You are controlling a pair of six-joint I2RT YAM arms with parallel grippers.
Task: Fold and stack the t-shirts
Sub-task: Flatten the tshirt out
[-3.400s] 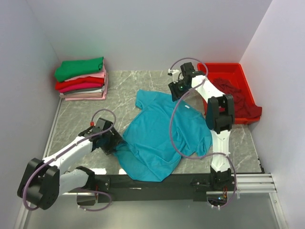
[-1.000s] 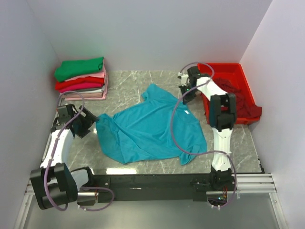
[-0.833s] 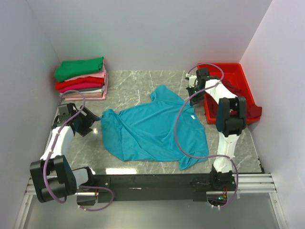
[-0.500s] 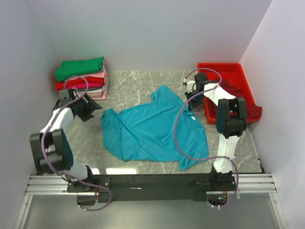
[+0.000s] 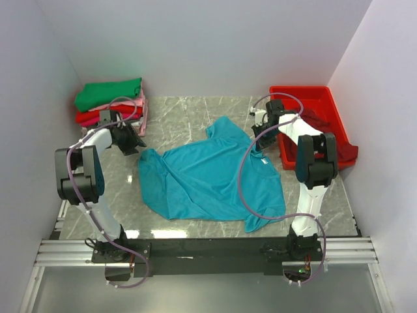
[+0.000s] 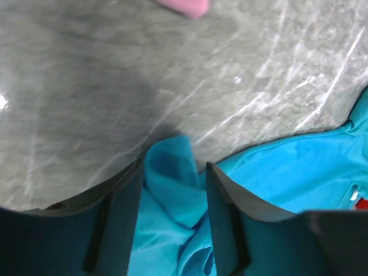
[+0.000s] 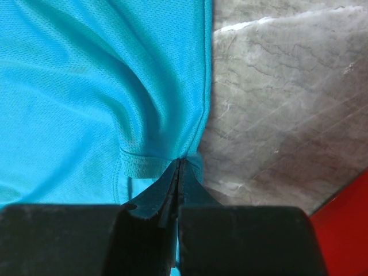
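A teal-blue t-shirt (image 5: 208,176) lies spread and rumpled in the middle of the marble table. My left gripper (image 5: 133,142) reaches to its back-left corner, just in front of the folded stack of t-shirts (image 5: 111,107). In the left wrist view the jaws of this gripper (image 6: 172,167) stand apart, open, with a raised fold of teal cloth (image 6: 169,172) between them. My right gripper (image 5: 259,128) is at the shirt's back-right edge. In the right wrist view this gripper (image 7: 179,164) is shut on the hem of the teal cloth (image 7: 86,86).
The stack has a green shirt on top, with pink, red and grey ones under it. A red plastic tray (image 5: 326,96) at the back right holds a dark maroon t-shirt (image 5: 329,134). Walls close in the left, back and right sides. A pink edge (image 6: 184,6) shows in the left wrist view.
My left arm has swung from the near left to the back, beside the stack, and its jaws have narrowed around a teal fold. The right gripper drew the shirt rightward, then held still.
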